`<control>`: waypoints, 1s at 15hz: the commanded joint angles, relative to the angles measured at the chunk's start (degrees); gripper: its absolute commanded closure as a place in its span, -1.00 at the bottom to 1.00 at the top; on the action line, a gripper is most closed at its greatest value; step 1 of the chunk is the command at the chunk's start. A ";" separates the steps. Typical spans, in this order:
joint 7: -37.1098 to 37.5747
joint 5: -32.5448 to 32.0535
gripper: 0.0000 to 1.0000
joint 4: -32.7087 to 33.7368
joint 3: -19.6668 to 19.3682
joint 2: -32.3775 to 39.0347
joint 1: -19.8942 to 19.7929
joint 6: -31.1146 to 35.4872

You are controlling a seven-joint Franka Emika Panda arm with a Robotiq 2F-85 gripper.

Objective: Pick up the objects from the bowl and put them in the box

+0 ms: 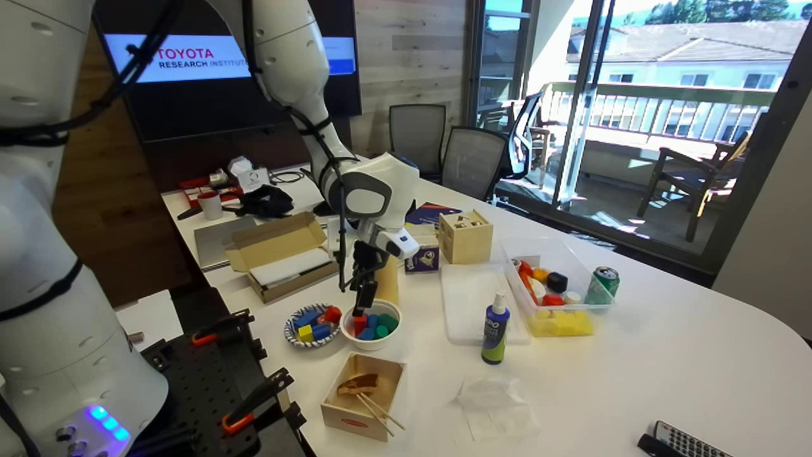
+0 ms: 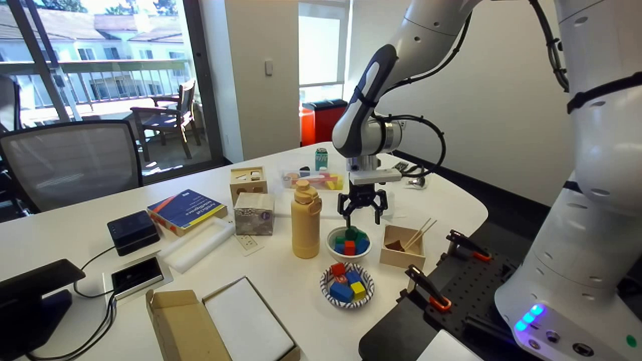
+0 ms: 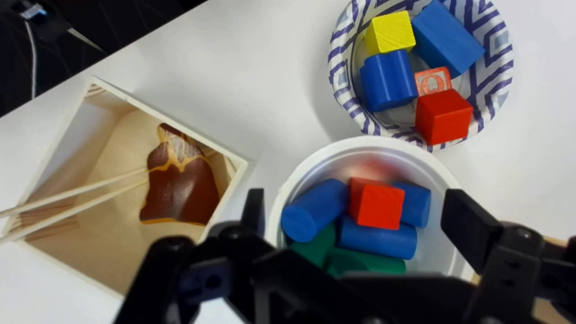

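Reading TOYOTA on the screen [image 1: 203, 95] and Q on a block [image 3: 433, 82] in the patterned bowl [image 3: 499, 42], red label [image 1: 354, 423] on the box [image 1: 336, 416] too small to read, I have the claw [image 3: 354, 203] spread apart over the white bowl [image 3: 351, 147], partly masking its blocks [image 3: 381, 204].

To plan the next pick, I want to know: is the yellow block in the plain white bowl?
No, the wrist view shows the yellow block lying in the patterned bowl.

Wrist view: green blocks [image 3: 373, 262] in white bowl [image 3: 434, 250] part-hidden by gripper [image 3: 354, 205]; sticks [image 3: 74, 192] left of bowl cut off.
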 commanded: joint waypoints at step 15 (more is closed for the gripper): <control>-0.46 0.59 -1.00 12.28 1.58 15.09 -0.31 -0.79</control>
